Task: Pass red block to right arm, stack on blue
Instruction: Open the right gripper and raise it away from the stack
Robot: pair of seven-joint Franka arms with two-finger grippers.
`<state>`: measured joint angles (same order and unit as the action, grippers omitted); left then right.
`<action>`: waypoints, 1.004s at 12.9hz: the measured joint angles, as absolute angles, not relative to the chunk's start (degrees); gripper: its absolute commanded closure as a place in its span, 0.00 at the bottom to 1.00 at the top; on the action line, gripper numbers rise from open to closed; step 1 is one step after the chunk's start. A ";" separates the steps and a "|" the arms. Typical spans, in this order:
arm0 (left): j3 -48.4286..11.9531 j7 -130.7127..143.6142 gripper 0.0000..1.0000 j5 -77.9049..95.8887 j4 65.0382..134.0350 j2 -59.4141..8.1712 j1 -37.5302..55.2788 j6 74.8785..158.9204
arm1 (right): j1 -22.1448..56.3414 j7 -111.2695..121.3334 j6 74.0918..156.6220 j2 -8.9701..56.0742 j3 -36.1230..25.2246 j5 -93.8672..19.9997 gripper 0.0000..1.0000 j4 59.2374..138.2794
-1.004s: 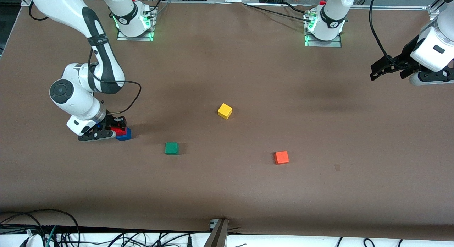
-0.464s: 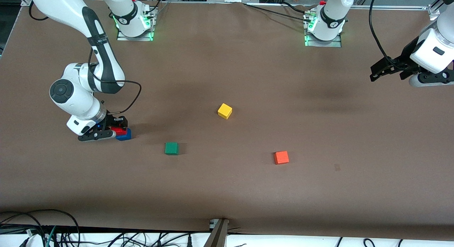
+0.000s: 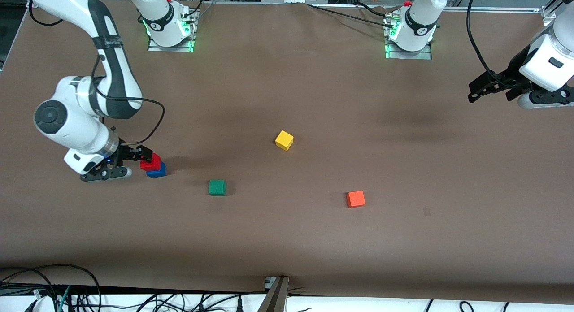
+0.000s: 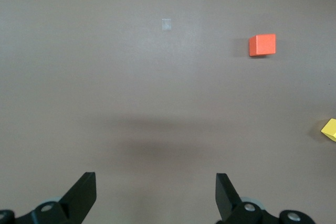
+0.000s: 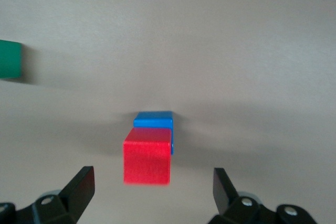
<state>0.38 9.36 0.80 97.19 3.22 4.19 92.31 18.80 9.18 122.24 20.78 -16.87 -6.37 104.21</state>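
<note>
Already we have the red block (image 3: 150, 162) resting on the blue cube (image 3: 157, 170), at the left of the front view's middle band. Our right gripper (image 3: 134, 158) sits just beside the stack, jaws spread wide and empty, so we judge only the retreat remains. Our left gripper (image 3: 482, 88) waits at the frame's upper right, fingers parted and holding nothing. Bare brown table (image 3: 287, 240) surrounds the stack; the green cube (image 3: 217, 187) lies nearest, while the yellow cube (image 3: 284, 140) and orange-red cube (image 3: 355, 198) lie well apart.
</note>
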 measured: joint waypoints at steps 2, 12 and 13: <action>0.25 9.36 0.00 0.80 97.15 3.20 4.19 92.31 | 18.77 9.18 111.22 20.22 -18.23 -6.23 0.00 97.10; 0.06 9.39 0.00 0.80 97.07 3.16 4.19 91.96 | 17.40 10.45 80.92 15.57 -21.78 -4.71 0.00 77.00; 0.05 9.39 0.00 0.80 97.06 3.16 4.20 91.93 | 15.84 10.49 80.29 13.88 -19.99 -4.64 0.00 77.51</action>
<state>0.05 9.39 0.80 97.06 3.16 4.20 91.93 15.84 10.49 80.29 13.88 -19.99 -4.64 77.51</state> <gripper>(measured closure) 0.000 0.000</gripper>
